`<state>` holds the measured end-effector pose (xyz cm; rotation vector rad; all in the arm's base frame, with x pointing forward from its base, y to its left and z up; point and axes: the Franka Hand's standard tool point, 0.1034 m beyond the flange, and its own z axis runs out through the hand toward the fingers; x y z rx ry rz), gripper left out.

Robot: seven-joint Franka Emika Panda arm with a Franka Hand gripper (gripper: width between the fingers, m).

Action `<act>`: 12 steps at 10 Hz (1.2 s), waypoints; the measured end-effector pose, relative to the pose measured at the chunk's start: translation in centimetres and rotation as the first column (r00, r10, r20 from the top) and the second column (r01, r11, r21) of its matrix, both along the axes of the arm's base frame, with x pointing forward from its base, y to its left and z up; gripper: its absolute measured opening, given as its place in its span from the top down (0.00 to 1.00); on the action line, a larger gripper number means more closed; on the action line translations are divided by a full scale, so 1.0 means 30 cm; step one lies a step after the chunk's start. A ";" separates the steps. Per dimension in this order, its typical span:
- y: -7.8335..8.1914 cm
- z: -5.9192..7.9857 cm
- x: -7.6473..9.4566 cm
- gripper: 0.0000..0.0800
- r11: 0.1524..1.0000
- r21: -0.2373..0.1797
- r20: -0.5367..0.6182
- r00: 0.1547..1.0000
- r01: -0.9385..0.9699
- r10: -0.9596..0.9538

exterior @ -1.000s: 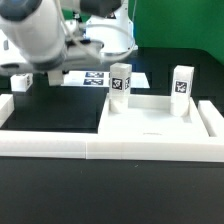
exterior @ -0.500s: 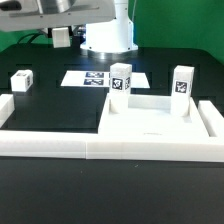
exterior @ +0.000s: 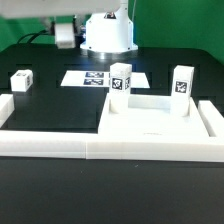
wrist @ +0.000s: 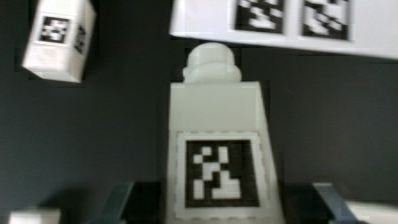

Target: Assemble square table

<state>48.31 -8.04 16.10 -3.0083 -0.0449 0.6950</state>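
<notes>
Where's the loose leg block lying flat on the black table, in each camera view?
Exterior view: the loose leg block lies far toward the exterior view's left, apart from the marker board.
Wrist view: it lies past the held leg block, beside the marker board.
Shared landmark: the marker board.

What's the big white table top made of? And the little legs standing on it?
The table top looks like hard white plastic, matte: even colour, no grain, crisp moulded edges. The upright legs seem the same plastic. Their black-and-white tags are probably printed stickers; too small to be sure.
</notes>
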 end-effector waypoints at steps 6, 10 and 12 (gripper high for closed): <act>0.217 0.194 0.243 0.64 0.991 -0.021 0.368 0.922 0.134 -0.117; 0.239 0.189 0.295 0.64 0.982 0.007 0.631 0.762 0.186 -0.149; 0.422 0.098 0.305 0.64 0.976 0.056 0.718 0.671 0.209 -0.185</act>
